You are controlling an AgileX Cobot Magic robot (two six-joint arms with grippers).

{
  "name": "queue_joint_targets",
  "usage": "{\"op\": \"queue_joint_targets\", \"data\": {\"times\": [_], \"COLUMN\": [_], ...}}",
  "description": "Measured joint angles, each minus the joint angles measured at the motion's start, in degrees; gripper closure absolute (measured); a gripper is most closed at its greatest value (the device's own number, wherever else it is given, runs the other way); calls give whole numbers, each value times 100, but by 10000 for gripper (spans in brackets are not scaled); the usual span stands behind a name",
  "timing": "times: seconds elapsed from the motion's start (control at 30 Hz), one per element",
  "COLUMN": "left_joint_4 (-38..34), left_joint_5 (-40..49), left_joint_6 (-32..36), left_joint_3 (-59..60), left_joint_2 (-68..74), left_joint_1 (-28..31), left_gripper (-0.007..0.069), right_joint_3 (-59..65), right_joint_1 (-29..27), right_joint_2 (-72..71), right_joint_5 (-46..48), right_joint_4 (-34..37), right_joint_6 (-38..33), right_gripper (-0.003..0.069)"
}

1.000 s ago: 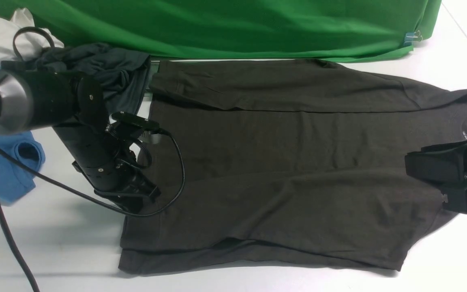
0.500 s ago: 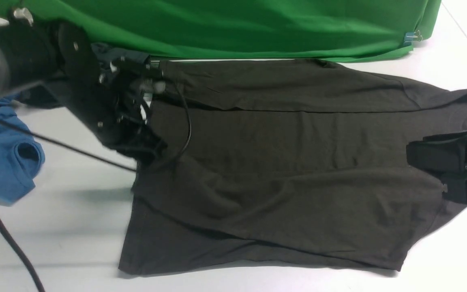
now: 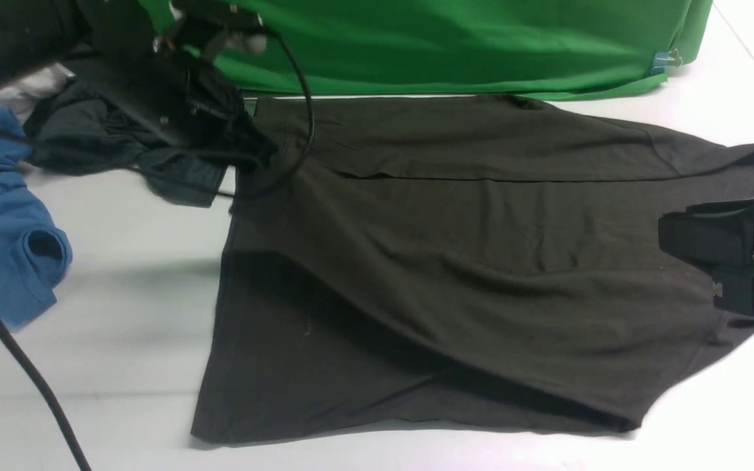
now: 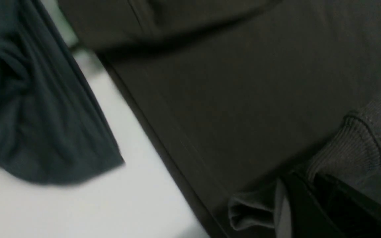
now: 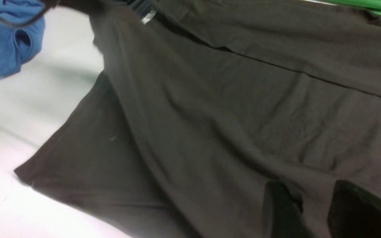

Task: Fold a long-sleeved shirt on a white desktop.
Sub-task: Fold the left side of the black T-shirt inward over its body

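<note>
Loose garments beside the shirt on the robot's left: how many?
3: a blue garment nearer the robot, a dark teal garment beyond it, and a white one behind them. More may be hidden underneath.

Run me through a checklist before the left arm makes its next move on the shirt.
1. Left jaws shut on the shirt: ok, they pinch its cloth.
2. Pinched part lifted off the layer below: ok, it slants up to the left jaws.
3. Right jaws free of the shirt: ok, they stand apart over it with no cloth between them.
4. Blue garment clear of the shirt: ok, a strip of white desktop lies between them.
5. Shirt folded flat: not ok, the lifted part still hangs in a slant.
6. Neck label in sight: not ok, it shows in no view.
</note>
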Motion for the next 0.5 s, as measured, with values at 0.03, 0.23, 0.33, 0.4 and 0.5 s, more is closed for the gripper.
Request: {"op": "queue_joint_targets", "data": {"times": [0.03, 0.23, 0.33, 0.4, 0.5], "left_joint_4": [25, 218, 250, 255, 255], "left_joint_5": [-52, -175, -189, -233, -342], "left_joint_6": [0, 5, 5, 5, 5], "left_joint_3": [-21, -53, -54, -54, -54], "left_joint_2": [0, 142, 366, 562, 764], "left_joint_1": [0, 0, 0, 0, 0], "left_gripper": [585, 585, 585, 585, 585], "right_joint_3": [0, 0, 0, 0, 0], "right_joint_1": [0, 0, 0, 0, 0], "right_joint_2": [0, 0, 0, 0, 0], "right_joint_5": [0, -17, -17, -17, -17], "right_joint_4": [0, 0, 0, 0, 0], "right_joint_6": [0, 0, -5, -5, -5], "right_gripper": [419, 419, 419, 419, 419]}}
